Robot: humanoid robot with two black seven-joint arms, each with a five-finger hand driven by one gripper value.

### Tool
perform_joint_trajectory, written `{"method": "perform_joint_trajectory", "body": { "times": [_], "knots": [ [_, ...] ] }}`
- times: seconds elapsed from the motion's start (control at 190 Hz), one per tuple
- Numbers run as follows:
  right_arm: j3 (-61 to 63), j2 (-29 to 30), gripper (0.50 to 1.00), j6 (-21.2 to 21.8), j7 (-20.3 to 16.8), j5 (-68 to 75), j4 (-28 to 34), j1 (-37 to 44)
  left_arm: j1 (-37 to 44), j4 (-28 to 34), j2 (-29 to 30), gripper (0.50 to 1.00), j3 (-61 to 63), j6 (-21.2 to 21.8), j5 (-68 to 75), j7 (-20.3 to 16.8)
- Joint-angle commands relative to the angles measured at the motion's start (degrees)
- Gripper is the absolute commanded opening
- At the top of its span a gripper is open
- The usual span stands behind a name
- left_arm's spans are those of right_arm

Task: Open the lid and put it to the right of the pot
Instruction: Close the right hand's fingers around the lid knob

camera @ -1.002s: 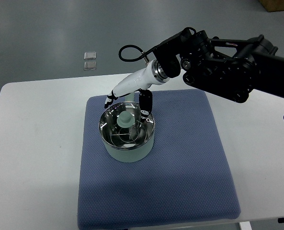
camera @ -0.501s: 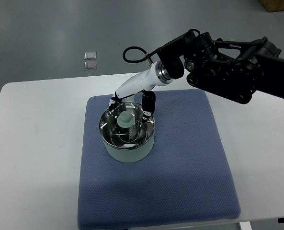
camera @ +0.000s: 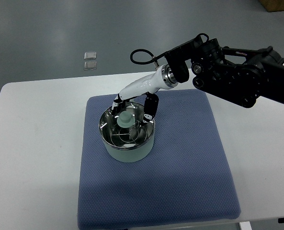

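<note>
A white table (camera: 36,143) carries a blue mat (camera: 180,167) that covers most of its middle and runs to the near edge. On the mat, toward its far left corner, stands the pot (camera: 128,149), a pale round vessel with a shiny rim. The glass lid (camera: 127,130) sits on the pot, closing it, with its pale green knob (camera: 126,119) upright in the centre.

The right hand (camera: 132,106) comes in from the right edge on a bulky black arm (camera: 237,79) that crosses above the mat's far right corner; a white forearm shell (camera: 144,85) slopes down from the arm's metal wrist ring to the pot's far rim. The fingers (camera: 117,103) point down over the far side of the lid, on one side of the knob, and the black thumb (camera: 150,106) hangs on the other side, so the hand is spread wide around the knob (whether any pad actually touches it I cannot tell). Nothing is lifted in the grasp; the lid lies flat on the rim.

The mat to the right of the pot is bare blue fabric. A black cable (camera: 142,55) loops up behind the wrist. On the grey floor (camera: 46,28) beyond the table's far edge lie two small clear square packets (camera: 90,61), one just behind the other.
</note>
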Motion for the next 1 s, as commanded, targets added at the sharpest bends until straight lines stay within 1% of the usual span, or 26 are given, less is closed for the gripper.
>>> {"method": "perform_joint_trajectory", "body": {
  "times": [0.0,0.169,0.396,0.527,0.533,0.575,0.659,0.696,0.754,0.802,0.865,0.902,0.97,0.997],
  "knots": [
    [0.16,0.19,0.815,-1.71,-0.01,0.07,-0.15,-0.20,0.01,-0.07,0.00,1.000,0.00,0.01,0.00,0.00],
    [0.07,0.89,0.807,-3.12,0.08,-0.10,-0.32,-0.55,0.01,0.02,0.00,1.000,0.00,-0.08,0.00,0.00],
    [0.07,1.06,0.805,-3.91,-0.01,-0.54,-0.76,-1.43,0.01,-0.07,0.00,1.000,0.00,0.01,0.00,0.00],
    [0.07,1.06,0.795,-4.00,-0.01,-0.54,-0.76,-1.43,0.01,-0.07,0.00,1.000,0.00,0.01,0.00,0.00],
    [0.07,1.06,0.785,-4.00,-0.01,-0.54,-0.76,-1.43,0.01,-0.07,0.00,1.000,0.00,-0.08,0.00,0.00],
    [0.07,1.06,0.762,-4.00,-0.01,-0.54,-0.76,-1.43,0.01,-0.07,0.00,1.000,0.00,0.01,0.00,0.00],
    [0.07,1.06,0.750,-4.00,-0.01,-0.63,-0.76,-1.52,0.01,-0.07,0.00,1.000,0.00,-0.08,0.00,0.00],
    [0.07,1.06,0.723,-4.00,-0.01,-0.63,-0.85,-1.61,0.01,-0.07,0.00,1.000,0.00,-0.08,0.00,0.00],
    [0.07,1.06,0.717,-4.00,-0.01,-0.63,-0.85,-1.96,0.01,-0.07,0.00,1.000,0.00,-0.08,0.00,0.00],
    [0.07,1.06,0.684,-4.00,-0.01,-0.54,-0.85,-2.13,0.01,-0.07,0.00,1.000,0.00,-0.08,0.00,0.00],
    [0.07,0.98,0.672,-4.00,-0.01,-0.54,-0.85,-2.14,0.01,-0.07,0.00,1.000,0.00,-0.08,0.00,0.00],
    [0.07,0.98,0.656,-4.00,-0.01,-0.54,-0.85,-2.14,0.01,-0.07,0.00,1.000,0.00,-0.08,0.00,0.00],
    [0.07,0.98,0.648,-4.00,0.08,-0.54,-0.85,-2.14,0.01,-0.07,0.00,1.000,0.00,-0.08,0.00,0.00],
    [0.07,0.89,0.627,-4.00,0.08,-0.54,-0.85,-2.14,0.01,-0.07,0.00,1.000,0.00,-0.08,0.00,0.00]
  ]
}}
